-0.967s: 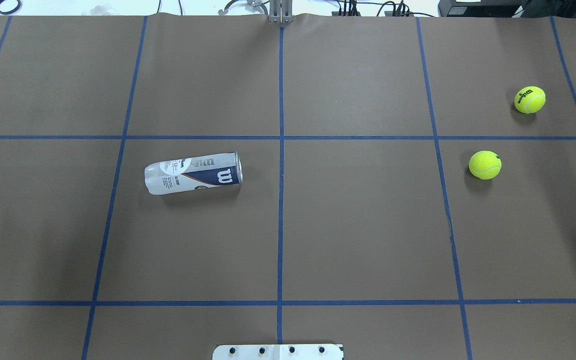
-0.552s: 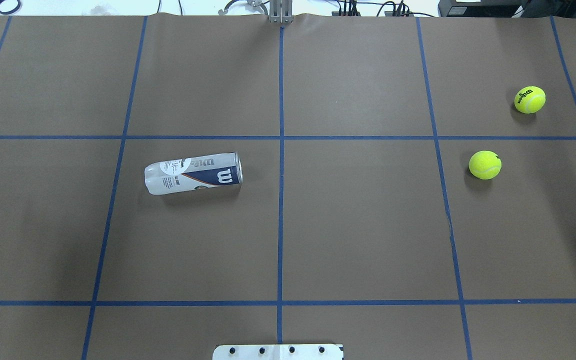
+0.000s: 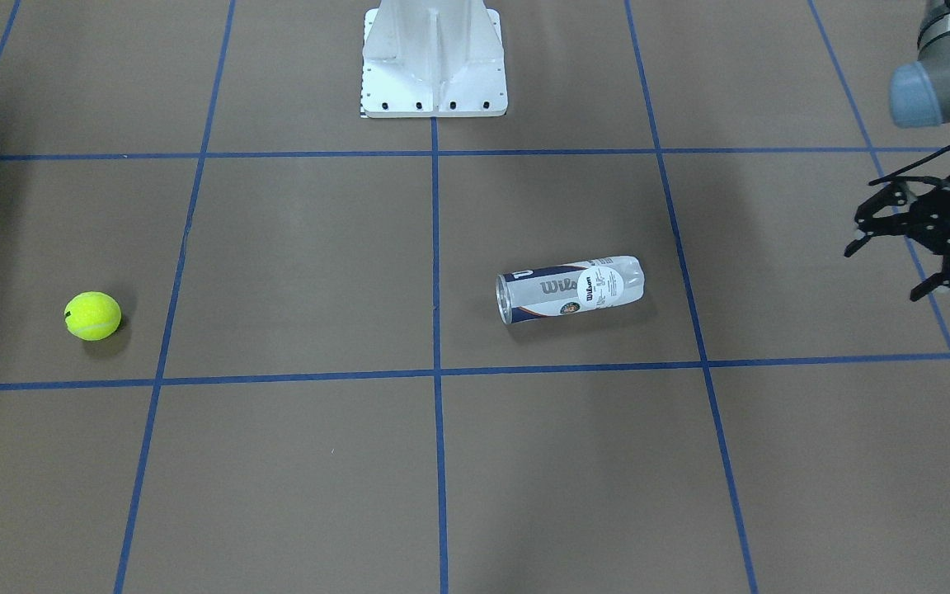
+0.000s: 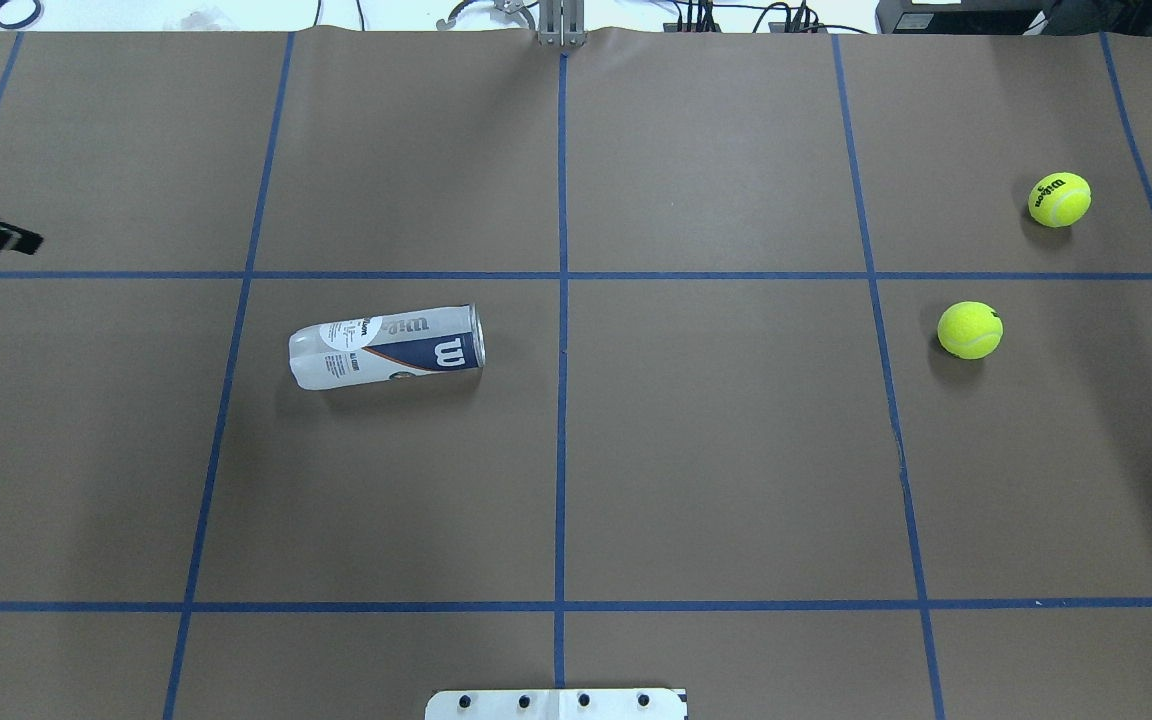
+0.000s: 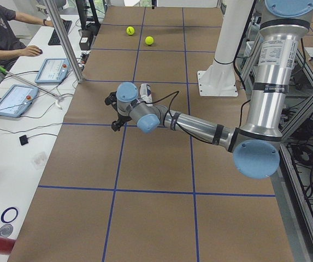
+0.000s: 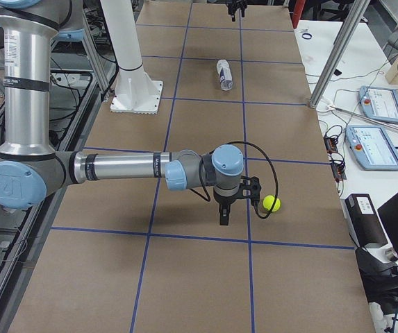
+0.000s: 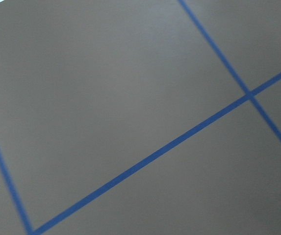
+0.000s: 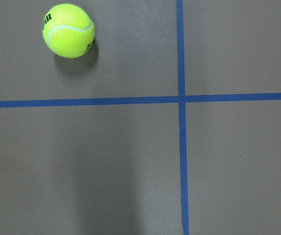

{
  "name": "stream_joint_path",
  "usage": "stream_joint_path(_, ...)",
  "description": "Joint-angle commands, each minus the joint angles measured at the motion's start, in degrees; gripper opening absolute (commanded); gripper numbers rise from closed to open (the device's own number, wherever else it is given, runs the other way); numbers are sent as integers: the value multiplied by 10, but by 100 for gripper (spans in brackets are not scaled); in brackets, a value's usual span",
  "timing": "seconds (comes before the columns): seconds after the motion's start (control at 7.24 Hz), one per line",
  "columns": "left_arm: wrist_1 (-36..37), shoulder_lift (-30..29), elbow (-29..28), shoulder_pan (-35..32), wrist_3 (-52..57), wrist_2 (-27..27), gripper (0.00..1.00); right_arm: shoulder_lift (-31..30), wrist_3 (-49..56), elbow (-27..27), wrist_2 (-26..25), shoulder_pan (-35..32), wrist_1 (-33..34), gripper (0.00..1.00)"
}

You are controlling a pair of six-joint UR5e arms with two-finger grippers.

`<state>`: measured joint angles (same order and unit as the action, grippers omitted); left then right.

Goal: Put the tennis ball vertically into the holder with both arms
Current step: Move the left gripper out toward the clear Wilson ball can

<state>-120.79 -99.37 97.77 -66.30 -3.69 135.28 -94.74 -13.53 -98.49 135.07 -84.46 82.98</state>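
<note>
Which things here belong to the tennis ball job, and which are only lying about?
For the job: holder, on its side; nearer tennis ball; farther tennis ball; left gripper, open.
Just about: white pedestal; tablet on side bench.

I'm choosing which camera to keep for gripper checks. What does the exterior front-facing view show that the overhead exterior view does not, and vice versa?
Only exterior front-facing: the left gripper's fingers in full, jaws open, well apart from the holder, plus the pedestal's upright column. Only overhead exterior: cables beyond the table's far edge, and the farther tennis ball uncut. Both: the holder lying on its side, the nearer tennis ball, the blue tape grid; overhead catches only a sliver of that gripper.
</note>
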Motion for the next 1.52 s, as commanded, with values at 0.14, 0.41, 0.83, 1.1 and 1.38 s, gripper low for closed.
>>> stream_joint_path(0.14, 1, -95, 24, 144, 3, -103, 97, -1, 0, 0, 0, 0, 0, 99)
stream_joint_path(0.41, 23, -142, 15, 210, 9, -106, 99, -1, 0, 0, 0, 0, 0, 99)
stream_joint_path(0.83, 278, -298, 5, 306, 152, -260, 99, -4, -1, -3, 1, 0, -1, 99)
stream_joint_path(1.1, 275, -373, -86, 338, 163, -324, 100, -7, -1, -4, 1, 0, -1, 99)
stream_joint_path(1.38, 279, -380, -110, 342, 228, -328, 99, -9, -1, -5, 1, 0, -1, 99)
